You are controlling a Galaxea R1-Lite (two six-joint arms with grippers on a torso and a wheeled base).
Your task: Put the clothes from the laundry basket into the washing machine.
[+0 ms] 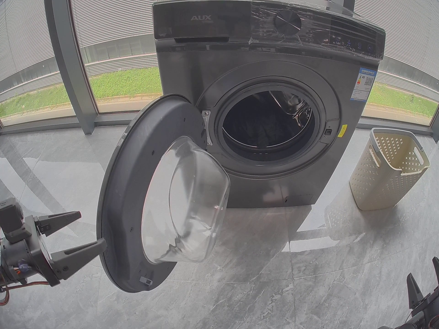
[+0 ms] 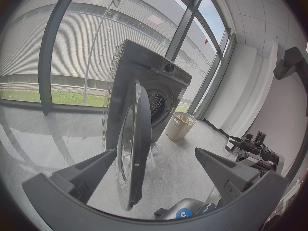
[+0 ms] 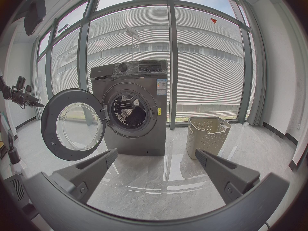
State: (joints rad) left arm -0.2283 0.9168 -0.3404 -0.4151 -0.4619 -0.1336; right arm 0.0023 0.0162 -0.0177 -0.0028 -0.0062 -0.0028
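The washing machine [image 1: 270,115] is a boxy, dark grey metal body with a glossy black control panel, still under wrinkled clear film, and one round knob [image 1: 287,22]. Its circular door [image 1: 123,193], a thick matt grey ring around a clear, bulging bowl-shaped window, stands swung wide open on its hinge at the robot's left. The round opening shows a shiny steel drum, and low inside it lies a dark, crumpled mass that looks like clothes [image 1: 256,131]; the single pieces cannot be told apart. The laundry basket [image 1: 388,170] is cream plastic, rectangular and tapered, its walls pierced by a fine grid of holes and with slot handles near the rim. It stands upright on the floor [image 1: 274,270] at the robot's right of the machine, near it but apart. The floor is polished grey stone tile with pale veins and mirrors the machine. The left gripper [image 1: 93,228] hangs low just beside the door's outer rim, its wedge-shaped black plastic fingers [image 2: 86,174] spread apart and holding nothing. The right gripper [image 1: 423,267] is low at the robot's right, well apart from the basket, its fingers [image 3: 224,174] likewise spread and bare.
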